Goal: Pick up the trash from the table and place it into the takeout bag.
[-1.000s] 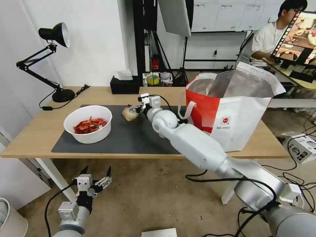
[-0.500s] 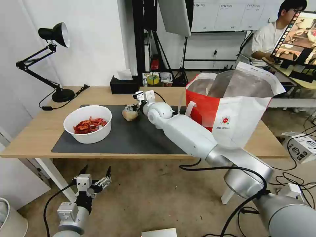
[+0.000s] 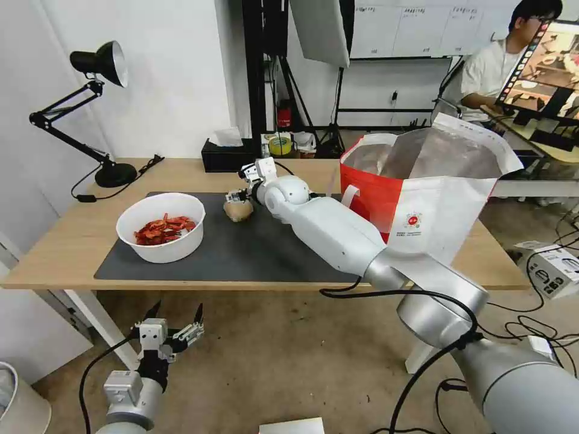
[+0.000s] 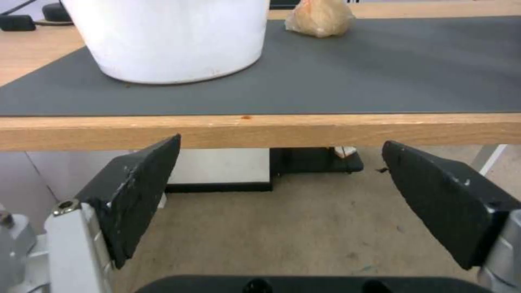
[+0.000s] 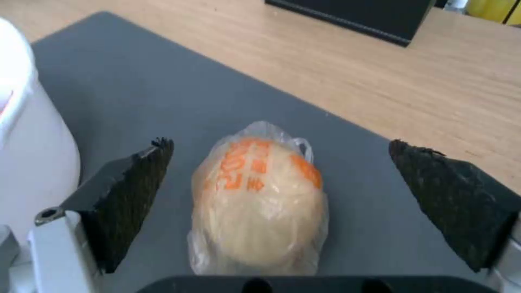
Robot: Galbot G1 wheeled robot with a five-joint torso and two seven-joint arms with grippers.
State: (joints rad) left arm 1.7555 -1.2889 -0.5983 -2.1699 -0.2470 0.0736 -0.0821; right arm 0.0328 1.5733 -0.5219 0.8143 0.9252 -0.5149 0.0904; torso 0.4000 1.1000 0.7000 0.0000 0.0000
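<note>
A beige lumpy ball (image 3: 238,210) in a clear wrap with orange print lies on the table's (image 3: 60,241) dark grey mat (image 3: 241,253). My right gripper (image 3: 240,188) hovers just over it, open, and the ball (image 5: 260,203) sits between the two black fingers (image 5: 130,191) without touching either. To the left stands a white bowl of red shells (image 3: 161,226), whose wall (image 5: 22,142) also shows beside the gripper. The white-and-red takeout bag (image 3: 434,205) stands open at the table's right end. My left gripper (image 3: 175,325) hangs open below the table's front edge (image 4: 281,143), holding nothing.
A black tissue box (image 3: 228,158) sits at the table's back edge, just behind the ball (image 5: 353,16). A black desk lamp (image 3: 99,66) stands at the back left corner with its cord on the wood. Cables and a small box lie on the floor to the right.
My right arm has stretched further left across the mat, bringing its open gripper from beside the ball to over it. The ball, bowl, bag and left arm have stayed put.
</note>
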